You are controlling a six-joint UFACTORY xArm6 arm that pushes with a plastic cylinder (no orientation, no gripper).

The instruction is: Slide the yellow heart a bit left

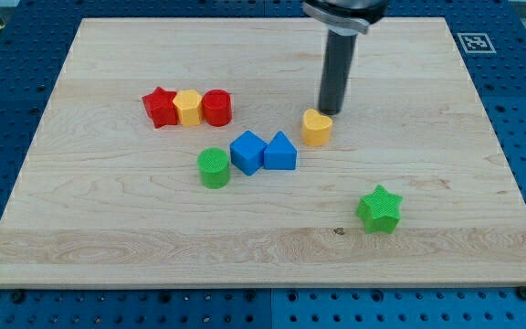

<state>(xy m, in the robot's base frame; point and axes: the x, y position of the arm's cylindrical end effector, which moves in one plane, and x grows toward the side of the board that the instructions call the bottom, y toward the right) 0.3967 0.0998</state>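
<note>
Yellow heart (316, 127) sits mid-board, right of the blue blocks (263, 152); we hold my tip (329, 112) just behind its right shoulder (no jaws, grasping nothing), seemingly placed to shove leftward.

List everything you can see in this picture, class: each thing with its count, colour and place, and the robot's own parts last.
Board: one, pale wood, on blue pegboard.
Red star, yellow block, red cylinder: one each, touching row, upper left.
Green cylinder: one, centre left.
Blue blocks: two, side by side, centre.
Yellow heart: one, right of centre.
Green star: one, lower right.
Marker tag: one, black-and-white, top right.
My tip: one, dark, just above-right of the heart.
</note>
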